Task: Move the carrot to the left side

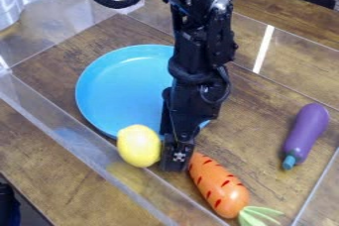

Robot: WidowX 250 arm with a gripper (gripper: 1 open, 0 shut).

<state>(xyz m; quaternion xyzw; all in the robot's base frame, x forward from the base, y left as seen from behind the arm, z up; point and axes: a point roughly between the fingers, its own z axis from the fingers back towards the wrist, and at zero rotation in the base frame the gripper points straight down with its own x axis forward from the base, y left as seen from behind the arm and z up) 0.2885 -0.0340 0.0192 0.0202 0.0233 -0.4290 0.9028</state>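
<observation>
Orange and plump, the carrot [219, 185] lies by the counter's [59, 52] near edge, toward the right corner. The tool [180, 159] has its jaws closed between lemon [138, 145] and carrot, low down, around the carrot's leafless end.

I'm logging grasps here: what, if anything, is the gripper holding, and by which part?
The carrot is held by its leafless end; the gripper is closed, low between the lemon and the carrot.

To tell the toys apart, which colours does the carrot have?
Orange carrot, darker red marks, pale green top; the camera view shows it.
</observation>
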